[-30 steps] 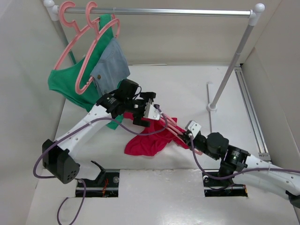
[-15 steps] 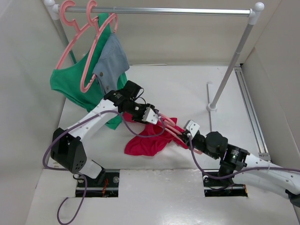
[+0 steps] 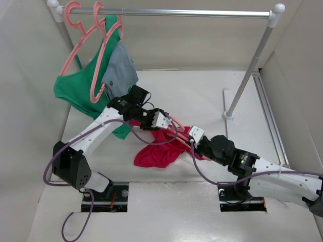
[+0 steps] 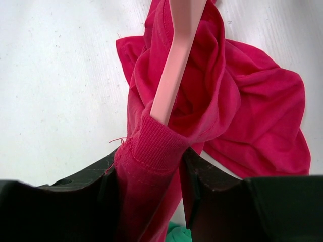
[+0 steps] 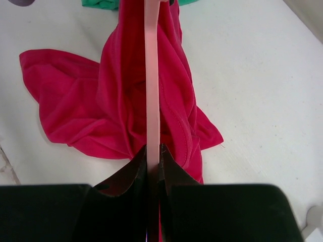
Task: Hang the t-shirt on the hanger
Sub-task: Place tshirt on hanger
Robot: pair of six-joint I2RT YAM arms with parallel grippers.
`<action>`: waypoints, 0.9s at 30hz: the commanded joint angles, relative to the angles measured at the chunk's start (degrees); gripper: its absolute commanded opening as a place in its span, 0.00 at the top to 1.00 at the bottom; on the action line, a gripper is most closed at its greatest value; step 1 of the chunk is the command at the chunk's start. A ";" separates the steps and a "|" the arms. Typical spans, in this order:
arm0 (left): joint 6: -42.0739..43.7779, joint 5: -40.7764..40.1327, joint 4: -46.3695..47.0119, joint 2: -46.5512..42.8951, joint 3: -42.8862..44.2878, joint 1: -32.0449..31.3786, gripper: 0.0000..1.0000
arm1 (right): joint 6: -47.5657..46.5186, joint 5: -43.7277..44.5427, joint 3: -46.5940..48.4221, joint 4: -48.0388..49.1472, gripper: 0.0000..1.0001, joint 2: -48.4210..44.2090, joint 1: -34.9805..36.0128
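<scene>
Trailing onto the white table (image 3: 202,96), one crimson-red cloth t-shirt (image 3: 159,151) has one thin salmon-pink plastic hanger (image 5: 152,75) threaded into it. The left gripper (image 4: 150,159) pinches the shirt's ribbed collar, its jaws partway closed. The right gripper (image 5: 153,156) is clamped tight on the hanger's bar. Two more pink hangers (image 3: 103,55) on the metal rail (image 3: 176,12) carry one green garment (image 3: 75,93) and one grey-blue garment (image 3: 118,73).

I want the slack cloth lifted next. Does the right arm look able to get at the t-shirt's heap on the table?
Probably not yet: the t-shirt lies close beside the right hand, nothing between, but that hand is shut on the hanger and must let go first.
</scene>
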 commanded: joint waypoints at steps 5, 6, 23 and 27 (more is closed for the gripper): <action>-1.77 5.59 -2.74 -3.96 1.93 -1.89 1.00 | -0.08 1.41 3.58 7.81 0.95 0.08 -0.22; -1.25 4.81 -2.74 -3.97 0.80 -1.89 1.00 | 0.44 1.41 3.58 7.03 0.85 0.08 -0.22; 9.47 -1.96 3.68 -14.07 -12.56 -2.42 1.00 | 10.91 -16.80 10.79 -7.05 0.59 9.12 -18.30; 9.31 -3.28 5.78 -15.57 -15.29 -2.42 1.00 | 7.05 -27.57 10.09 -1.60 0.56 7.82 -22.28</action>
